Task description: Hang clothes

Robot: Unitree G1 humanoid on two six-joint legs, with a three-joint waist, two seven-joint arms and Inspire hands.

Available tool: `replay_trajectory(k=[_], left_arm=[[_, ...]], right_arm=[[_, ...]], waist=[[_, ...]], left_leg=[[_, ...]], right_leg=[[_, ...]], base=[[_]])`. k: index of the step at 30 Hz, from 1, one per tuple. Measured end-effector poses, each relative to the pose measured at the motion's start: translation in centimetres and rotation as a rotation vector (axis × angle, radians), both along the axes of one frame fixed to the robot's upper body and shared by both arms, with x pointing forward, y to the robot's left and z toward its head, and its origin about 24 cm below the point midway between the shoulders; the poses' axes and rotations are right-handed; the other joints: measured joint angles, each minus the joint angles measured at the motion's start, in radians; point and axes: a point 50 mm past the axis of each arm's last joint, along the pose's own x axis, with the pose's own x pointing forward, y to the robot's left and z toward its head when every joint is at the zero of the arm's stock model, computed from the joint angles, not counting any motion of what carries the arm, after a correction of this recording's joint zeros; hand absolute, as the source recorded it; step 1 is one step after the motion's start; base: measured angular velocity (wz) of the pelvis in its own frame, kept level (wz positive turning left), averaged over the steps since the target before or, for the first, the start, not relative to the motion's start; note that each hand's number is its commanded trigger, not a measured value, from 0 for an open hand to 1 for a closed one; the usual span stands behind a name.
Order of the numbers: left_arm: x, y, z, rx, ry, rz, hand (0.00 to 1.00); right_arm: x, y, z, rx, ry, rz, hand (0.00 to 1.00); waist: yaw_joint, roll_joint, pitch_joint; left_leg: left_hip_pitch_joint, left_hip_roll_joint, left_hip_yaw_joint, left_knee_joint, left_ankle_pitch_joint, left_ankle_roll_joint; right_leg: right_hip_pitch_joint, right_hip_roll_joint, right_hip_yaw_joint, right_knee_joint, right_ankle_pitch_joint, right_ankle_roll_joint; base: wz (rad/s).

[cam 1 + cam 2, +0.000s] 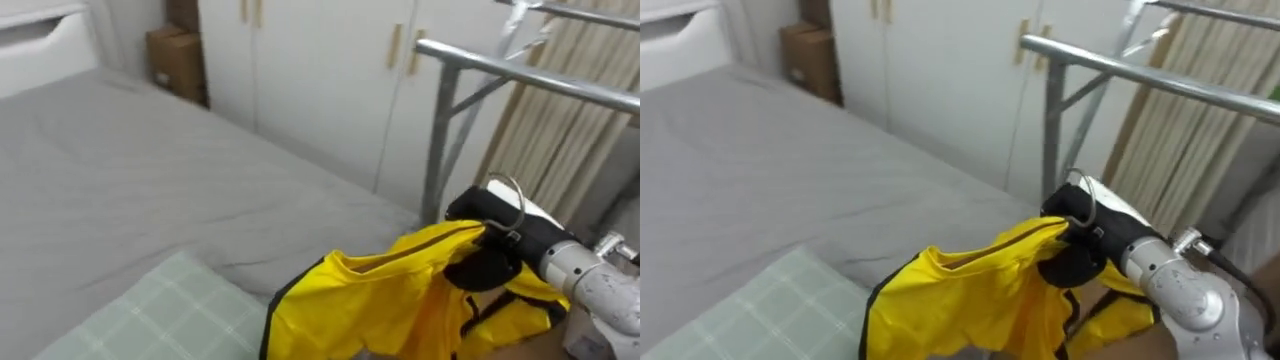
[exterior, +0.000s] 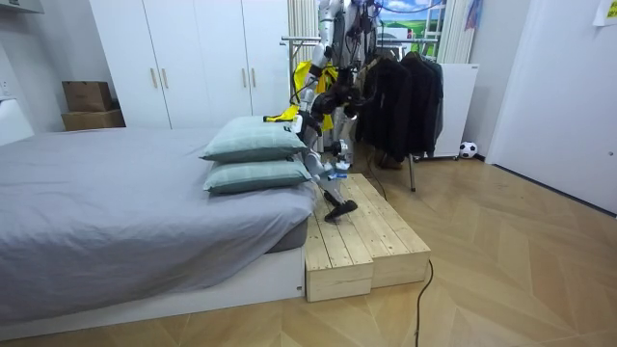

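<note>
Yellow garment (image 1: pixel 390 295) clutched in right hand (image 1: pixel 495 240), grey bed (image 1: pixel 150 190), white wardrobes (image 1: pixel 320 80), metal rail (image 1: pixel 520 75)

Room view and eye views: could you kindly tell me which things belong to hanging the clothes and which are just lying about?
Job: yellow garment; hanger; rail; right hand, gripping the garment.
Lying about: bed; pillows; boxes; wardrobe; ball.

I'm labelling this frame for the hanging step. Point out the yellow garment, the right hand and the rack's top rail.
yellow garment (image 1: pixel 370 300): left eye view, on its bunched cloth.
right hand (image 1: pixel 500 250): left eye view, on the dark palm.
top rail (image 1: pixel 520 72): left eye view, on the middle of the grey bar.
</note>
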Motion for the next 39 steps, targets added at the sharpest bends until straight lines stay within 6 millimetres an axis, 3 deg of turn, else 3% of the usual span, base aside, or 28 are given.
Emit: replay_trajectory(k=[1,2,5,6,7,8,9,11,13,14,16,19,20,21,22,23,24,25,26,28,30,31,35,37,39], left_arm=[[-0.3,-0.2,-0.1,-0.004,0.015,0.005,0.0],[-0.3,-0.4,-0.1,-0.007,0.021,0.009,0.0],[-0.8,-0.9,-0.2,-0.015,0.043,0.023,0.0],[-0.8,-1.0,-0.3,-0.018,0.043,0.024,0.0],[-0.8,-1.1,-0.3,-0.02,0.044,0.025,0.0],[-0.8,-1.1,-0.3,-0.022,0.043,0.025,0.0],[-0.8,-1.3,-0.4,-0.028,0.043,0.025,0.0],[-0.9,-2.0,-0.6,-0.049,0.042,0.031,0.0],[-0.8,-2.1,-0.6,-0.056,0.041,0.032,0.0],[-0.8,-2.1,-0.6,-0.058,0.04,0.031,0.0],[-0.3,-2.4,-0.8,-0.078,0.022,0.024,0.0],[1.0,-2.7,-0.9,-0.092,-0.017,0.012,0.0],[1.2,-2.7,-0.9,-0.095,-0.025,0.01,0.0],[1.5,-2.8,-0.9,-0.099,-0.036,0.006,0.0],[1.7,-3.1,-1.0,-0.112,-0.042,-0.018,0.0],[1.9,-3.3,-1.1,-0.121,-0.049,-0.026,0.0],[2.1,-3.3,-1.1,-0.128,-0.06,-0.027,0.0],[1.9,-3.3,-1.1,-0.132,-0.054,-0.025,0.0],[1.9,-3.4,-1.1,-0.139,-0.052,-0.023,0.0],[2.2,-3.3,-1.1,-0.146,-0.075,-0.019,0.0],[2.4,-2.8,-0.9,-0.138,-0.103,0.001,0.0],[2.4,-2.5,-0.9,-0.129,-0.11,-0.002,0.0],[2.8,-2.5,-0.9,-0.115,-0.154,0.011,0.0],[3.5,-2.5,-0.9,-0.111,-0.189,0.03,0.0],[4.0,-2.6,-0.8,-0.11,-0.209,0.023,0.0]], right_arm=[[0.0,0.0,-0.4,-0.001,0.017,-0.002,1.0],[0.0,0.1,-0.6,-0.003,0.023,-0.002,1.0],[0.0,0.5,-0.8,-0.001,0.029,0.009,1.0],[0.0,0.5,-0.8,0.004,0.02,0.005,1.0],[0.0,0.5,-0.8,0.009,0.019,0.003,1.0],[0.0,0.5,-0.7,0.012,0.017,0.002,1.0],[0.0,0.5,-0.8,0.013,0.017,0.002,1.0],[0.0,0.5,-0.8,0.012,0.015,0.0,1.0],[-0.3,0.3,-1.3,0.012,0.029,-0.012,1.0],[-0.4,0.2,-1.5,0.01,0.036,-0.018,1.0],[-0.6,-0.2,-2.2,-0.014,0.061,-0.037,1.0],[-0.7,-0.4,-2.3,-0.055,0.061,-0.041,1.0],[-0.7,-0.4,-2.3,-0.055,0.062,-0.04,1.0],[-0.8,-0.4,-2.4,-0.052,0.07,-0.039,1.0],[-1.0,-0.5,-2.6,-0.057,0.076,-0.039,1.0],[-0.9,-0.5,-2.2,-0.064,0.062,-0.035,1.0],[-0.6,-0.2,-1.7,-0.064,0.038,-0.026,1.0],[-0.7,-0.1,-1.9,-0.066,0.045,-0.025,1.0],[-0.8,-0.1,-2.1,-0.071,0.054,-0.028,1.0],[-0.9,-0.3,-2.1,-0.098,0.072,-0.028,1.0],[-0.8,-0.2,-1.9,-0.097,0.07,-0.022,1.0],[-0.8,-0.3,-1.9,-0.094,0.073,-0.022,1.0],[-0.6,-0.3,-1.5,-0.084,0.057,-0.024,1.0],[-0.4,-0.2,-1.1,-0.084,0.04,-0.02,1.0],[-0.3,-0.1,-0.9,-0.082,0.028,-0.015,1.0]], waist=[[-0.001,-0.004,0.0019],[0.0,-0.004,0.0022],[-0.009,-0.005,0.0022],[-0.014,-0.005,0.0022],[-0.014,-0.004,0.0018],[-0.013,-0.004,0.0019],[-0.01,-0.004,0.0019],[-0.008,-0.003,0.0018],[-0.03,-0.001,0.0015],[-0.036,-0.003,0.0006],[-0.046,-0.007,-0.0033],[-0.047,-0.018,-0.006],[-0.046,-0.02,-0.0069],[-0.046,-0.022,-0.0072],[-0.028,0.013,-0.0071],[-0.015,0.019,-0.005],[-0.009,-0.019,-0.0041],[-0.014,-0.023,-0.0015],[-0.017,-0.011,-0.0011],[-0.018,0.01,-0.0102],[-0.015,0.013,-0.0119],[-0.016,0.005,-0.0073],[-0.012,-0.002,-0.0041],[-0.002,-0.002,-0.0042],[-0.01,0.0,-0.0035]], left_leg=[[-0.032,-0.009,-0.055,-0.013,-0.007,-0.012],[-0.044,-0.014,-0.078,-0.033,-0.014,-0.023],[-0.067,-0.076,-0.201,-0.23,-0.022,-0.035],[-0.071,-0.114,-0.257,-0.326,-0.022,-0.035],[-0.065,-0.15,-0.295,-0.426,-0.024,-0.034],[-0.065,-0.163,-0.312,-0.469,-0.024,-0.033],[-0.067,-0.192,-0.337,-0.54,-0.024,-0.033],[-0.068,-0.232,-0.353,-0.645,-0.02,-0.035],[-0.065,-0.248,-0.353,-0.686,-0.015,-0.03],[-0.061,-0.252,-0.354,-0.701,-0.011,-0.024],[-0.042,-0.281,-0.354,-0.761,0.017,0.003],[-0.041,-0.321,-0.352,-0.78,0.04,0.019],[-0.039,-0.323,-0.351,-0.784,0.043,0.024],[-0.026,-0.338,-0.349,-0.802,0.056,0.044],[-0.014,-0.305,-0.35,-0.802,0.095,0.075],[-0.013,-0.289,-0.355,-0.784,0.072,0.033],[-0.037,-0.314,-0.333,-0.695,0.003,0.033],[-0.058,-0.312,-0.323,-0.595,-0.064,0.017],[-0.058,-0.3,-0.324,-0.571,-0.083,0.012],[-0.026,-0.269,-0.324,-0.584,-0.101,0.006],[0.018,-0.261,-0.297,-0.629,-0.097,0.006],[0.041,-0.26,-0.283,-0.65,-0.095,0.006],[0.064,-0.229,-0.243,-0.667,-0.098,0.008],[0.067,-0.226,-0.245,-0.672,-0.099,0.01],[0.069,-0.231,-0.252,-0.673,-0.106,0.021]], right_leg=[[-0.003,0.005,0.03,-0.001,0.002,-0.001],[-0.004,0.007,0.045,-0.001,0.003,-0.002],[-0.016,0.025,0.117,-0.006,0.002,-0.009],[-0.019,0.044,0.153,-0.018,0.014,-0.008],[-0.019,0.069,0.193,-0.039,0.032,0.006],[-0.019,0.079,0.212,-0.045,0.038,0.014],[-0.017,0.095,0.243,-0.062,0.049,0.033],[-0.01,0.12,0.298,-0.095,0.069,0.065],[0.02,0.134,0.317,-0.142,0.087,0.094],[0.034,0.137,0.322,-0.164,0.094,0.104],[0.077,0.142,0.353,-0.245,0.123,0.151],[0.073,0.153,0.393,-0.25,0.126,0.154],[0.075,0.157,0.402,-0.252,0.127,0.155],[0.094,0.164,0.418,-0.268,0.138,0.177],[0.075,0.167,0.36,-0.221,0.101,0.19],[0.021,0.12,0.269,-0.082,0.056,0.135],[-0.065,-0.012,0.234,0.11,-0.075,0.139],[-0.066,-0.028,0.232,0.135,-0.117,0.145],[-0.047,-0.007,0.245,0.125,-0.115,0.14],[0.011,0.045,0.275,0.044,-0.082,0.121],[0.036,0.053,0.285,0.01,-0.062,0.117],[0.05,0.057,0.295,-0.008,-0.055,0.111],[0.091,0.081,0.296,-0.098,0.005,0.129],[0.112,0.082,0.27,-0.149,0.05,0.091],[0.133,0.079,0.266,-0.19,0.059,0.083]], base=[[-0.84],[-0.79],[-0.62],[-0.5],[-0.54],[-0.63],[-0.73],[-0.82],[-0.36],[-0.26],[-0.34],[-0.32],[-0.33],[-0.43],[-0.57],[-0.81],[-0.75],[-0.58],[-0.36],[-0.45],[-0.48],[-0.37],[-0.41],[-0.38],[-0.13]])
